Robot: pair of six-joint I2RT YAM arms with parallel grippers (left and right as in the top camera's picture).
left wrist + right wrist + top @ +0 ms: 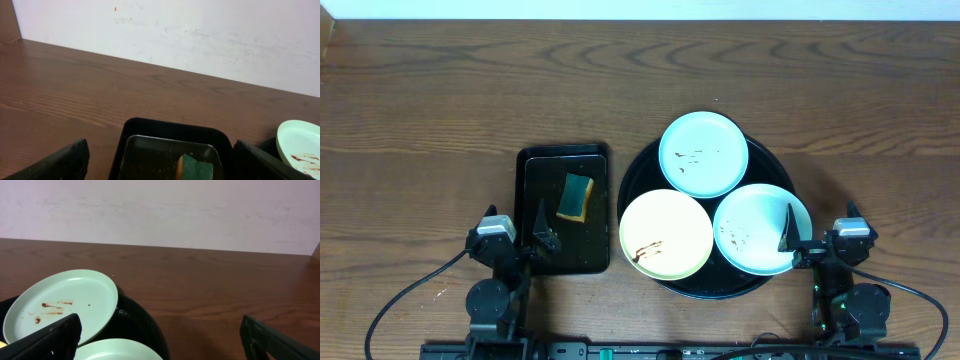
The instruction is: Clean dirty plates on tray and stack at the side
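- From above: the tray [632,185] sits right of centre on the surface [440,110]. It carries the far mint plate [704,153], the yellow plate [666,234] and the near mint plate [755,228], lying flat and crowded rim to rim.
- All three show brown marks: specks on the two mint ones and a thicker smear at the yellow one's near-left edge. None is stacked at the side yet, so I judge the wiping has not begun.
- A sponge [576,196] lies in the small tray [525,200] just left of the round one, probably parked there within the left arm's reach.
- The left claw [520,235] is spread and empty at the small tray's near end. The right claw [817,240] is spread and empty too, with one finger over the near mint plate's right rim.
- Left wrist: both fingers stand wide apart at the bottom corners, holding nothing. The small tray [170,127] and the sponge [192,167] lie straight ahead between them. A smeared plate edge shows at the right, probably the far mint plate.
- Right wrist: the fingers are again wide apart and empty. The far mint plate [62,307] has red-brown streaks on its left half. Part of the near mint plate [117,351] shows below it, with the tray's [145,325] glossy rim curving past.
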